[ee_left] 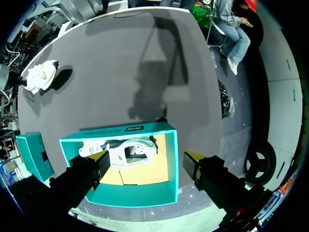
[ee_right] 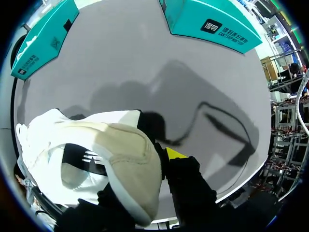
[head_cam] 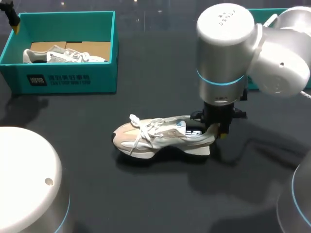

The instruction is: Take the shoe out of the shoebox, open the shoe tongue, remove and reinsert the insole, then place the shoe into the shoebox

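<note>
A white and beige sneaker (head_cam: 155, 137) is held above the dark table, toe towards my left side, laces loose. My right gripper (head_cam: 219, 132) is shut on its heel. In the right wrist view the heel (ee_right: 130, 154) fills the space at the fingers, and one yellow fingertip (ee_right: 176, 153) presses its outside. The teal shoebox (head_cam: 68, 80) stands at the back left with a second sneaker (head_cam: 58, 55) in it. My left gripper (head_cam: 12, 19) hangs above that box. In the left wrist view my left gripper (ee_left: 146, 162) is open over the shoebox (ee_left: 171, 169), holding nothing.
Another teal box (head_cam: 260, 12) stands at the back right, partly behind my right arm, and shows in the right wrist view as a teal box (ee_right: 212, 24). The arms' white bases (head_cam: 29, 179) fill the near corners. Bare table lies between the shoebox and the sneaker.
</note>
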Tool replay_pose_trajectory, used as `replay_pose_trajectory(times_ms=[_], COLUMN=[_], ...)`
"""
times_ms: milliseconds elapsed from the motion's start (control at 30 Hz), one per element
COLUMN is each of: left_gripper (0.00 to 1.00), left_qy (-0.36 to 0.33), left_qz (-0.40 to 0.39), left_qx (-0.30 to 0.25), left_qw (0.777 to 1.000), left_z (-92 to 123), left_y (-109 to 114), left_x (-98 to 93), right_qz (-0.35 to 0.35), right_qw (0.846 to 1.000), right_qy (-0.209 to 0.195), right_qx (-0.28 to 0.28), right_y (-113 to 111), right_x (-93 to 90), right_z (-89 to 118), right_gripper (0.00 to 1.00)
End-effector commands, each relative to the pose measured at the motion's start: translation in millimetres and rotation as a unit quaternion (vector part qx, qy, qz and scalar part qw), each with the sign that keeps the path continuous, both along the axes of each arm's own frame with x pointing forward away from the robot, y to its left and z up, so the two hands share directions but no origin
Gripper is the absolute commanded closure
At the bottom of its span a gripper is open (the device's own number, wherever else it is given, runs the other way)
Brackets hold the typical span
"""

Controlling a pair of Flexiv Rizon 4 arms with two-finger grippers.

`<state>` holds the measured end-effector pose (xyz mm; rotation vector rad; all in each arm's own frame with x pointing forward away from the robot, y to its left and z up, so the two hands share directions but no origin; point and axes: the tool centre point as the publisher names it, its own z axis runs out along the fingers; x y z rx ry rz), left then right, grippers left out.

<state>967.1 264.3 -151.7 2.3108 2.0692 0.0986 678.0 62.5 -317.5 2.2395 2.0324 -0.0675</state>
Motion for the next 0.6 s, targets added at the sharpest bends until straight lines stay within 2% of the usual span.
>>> replay_pose_trajectory(times_ms=[33, 267, 600], left_gripper=[0.00, 0.00, 0.00], left_qy=[-0.001, -0.001, -0.001], left_qz=[-0.001, -0.001, -0.001], left_qx=[0.001, 0.001, 0.001], left_qw=[1.000, 1.000, 1.000], left_z=[0, 0, 0], left_y=[0, 0, 0], left_x=[-0.5, -0.5, -0.5], right_qz=[-0.004, -0.013, -0.007], right_qw=[1.000, 1.000, 1.000], right_qy=[0.005, 0.001, 0.022], right_qx=[0.002, 0.001, -0.014], right_y=[15, 16, 19], right_x=[7.6, 7.6, 7.6], right_z=[-27, -44, -57], right_gripper=[1.00, 1.00, 1.00])
